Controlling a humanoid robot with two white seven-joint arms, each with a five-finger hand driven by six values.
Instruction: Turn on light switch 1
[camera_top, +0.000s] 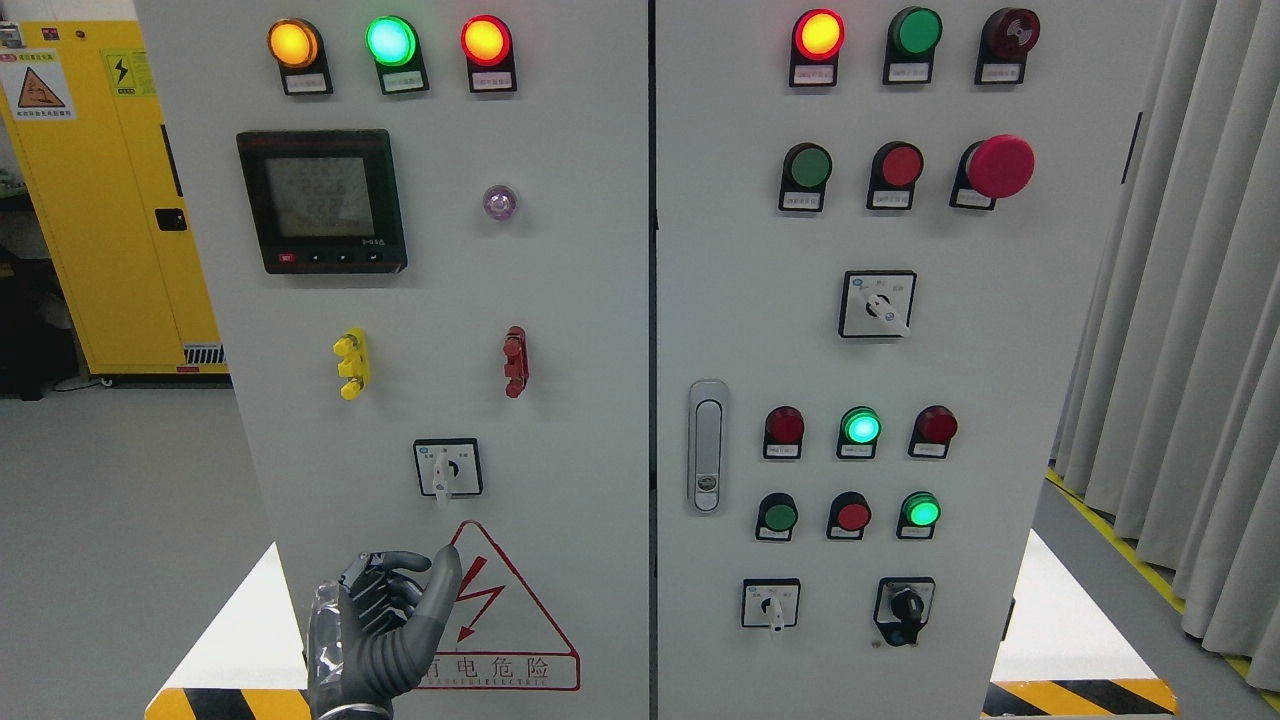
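Note:
My left hand (395, 600), dark grey, rises from the bottom edge in front of the left cabinet door (560, 300). Its fingers (375, 590) are curled inward and the thumb sticks up; it holds nothing. It hangs just below a white rotary selector switch (447, 468), whose handle points down, and partly covers the red lightning warning triangle (505, 610). Other selector switches sit on the right door: one in the upper middle (877, 304), a white one (771, 604) and a black one (904, 606) at the bottom. No small labels are readable. The right arm is not visible.
Lit indicator lamps run along the top (391, 40); below them are a digital meter (322, 200), push buttons (853, 515), a red mushroom stop button (998, 165) and a door handle (707, 445). A yellow cabinet (100, 200) stands at the left, grey curtains (1190, 300) at the right.

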